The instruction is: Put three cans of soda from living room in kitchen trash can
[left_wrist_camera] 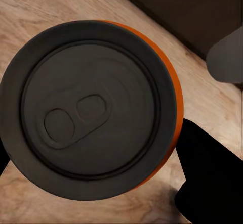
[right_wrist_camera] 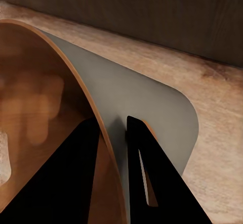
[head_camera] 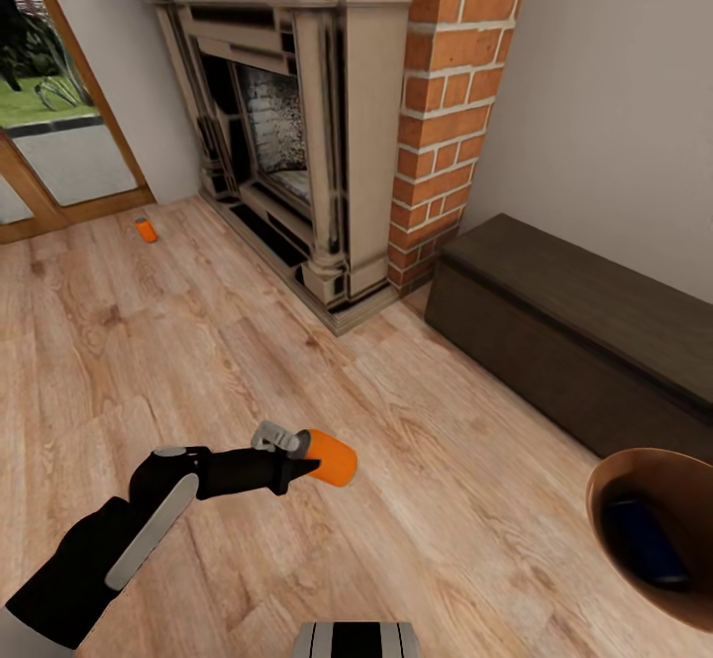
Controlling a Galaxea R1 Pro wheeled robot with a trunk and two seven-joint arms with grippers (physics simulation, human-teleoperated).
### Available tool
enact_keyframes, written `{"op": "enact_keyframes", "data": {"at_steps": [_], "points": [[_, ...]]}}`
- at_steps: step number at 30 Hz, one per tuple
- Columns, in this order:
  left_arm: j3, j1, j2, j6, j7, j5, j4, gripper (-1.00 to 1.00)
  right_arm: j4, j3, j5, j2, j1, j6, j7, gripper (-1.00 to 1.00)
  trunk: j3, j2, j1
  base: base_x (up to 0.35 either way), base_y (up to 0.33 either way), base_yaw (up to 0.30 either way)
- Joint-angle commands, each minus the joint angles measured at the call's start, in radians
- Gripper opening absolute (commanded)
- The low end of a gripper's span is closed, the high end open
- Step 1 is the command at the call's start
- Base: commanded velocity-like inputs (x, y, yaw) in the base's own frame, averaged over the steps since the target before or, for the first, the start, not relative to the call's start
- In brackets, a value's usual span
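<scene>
Gripping an orange can, left jaws clenched; right jaws pinching the bin rim

A home living room: a brick fireplace with a pale carved surround, light wood floor, a wood-framed glass door onto a garden, and a dark low cabinet.

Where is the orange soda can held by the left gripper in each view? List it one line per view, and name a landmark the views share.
Head view: the held orange can is low and left of centre, lying sideways in the left gripper.
Left wrist view: the can's top end faces the camera, just left of centre.
Right wrist view: it is not in this picture.
Shared landmark: the dark wooden bench on the light wood floor.
</scene>
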Motion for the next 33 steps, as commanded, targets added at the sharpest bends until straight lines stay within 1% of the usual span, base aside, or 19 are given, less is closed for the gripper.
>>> {"op": "enact_keyframes", "data": {"at_steps": [1,5,7,8,11,15,33], "points": [[0.000,0.000,0.015,-0.003,0.000,0.021,-0.001,-1.00,0.000,0.000,-0.005,0.000,-0.001,0.005,0.002,-1.00,0.002,0.000,0.000,0.000,0.000,0.000],[0.000,0.000,0.046,-0.039,-0.001,0.063,-0.001,-1.00,0.000,0.000,-0.005,0.000,0.000,0.005,0.002,-1.00,0.008,0.000,0.000,0.000,0.000,0.000],[0.000,0.000,0.065,-0.053,-0.002,0.080,-0.002,-1.00,0.000,-0.001,-0.005,0.000,0.000,0.005,0.002,-1.00,0.011,0.000,0.000,0.000,0.000,0.000],[-0.001,0.000,0.078,-0.059,-0.002,0.096,-0.003,-1.00,0.000,-0.001,-0.005,0.000,0.000,0.005,0.003,-1.00,0.013,0.000,0.000,0.000,0.000,0.000],[-0.001,0.000,0.093,-0.066,-0.003,0.126,-0.004,-1.00,0.000,-0.001,-0.005,-0.001,-0.001,0.005,0.002,-1.00,0.017,0.000,0.000,0.000,0.000,0.000],[-0.001,0.000,0.096,-0.067,-0.004,0.136,-0.003,-1.00,0.000,0.000,-0.005,0.000,0.000,0.006,0.002,-1.00,0.024,0.000,0.000,0.000,0.000,0.000],[-0.005,0.000,0.085,-0.069,-0.003,0.135,0.007,-1.00,0.000,0.012,-0.005,0.001,0.000,0.005,0.003,-1.00,0.052,0.000,0.000,0.000,0.000,0.000]]}}
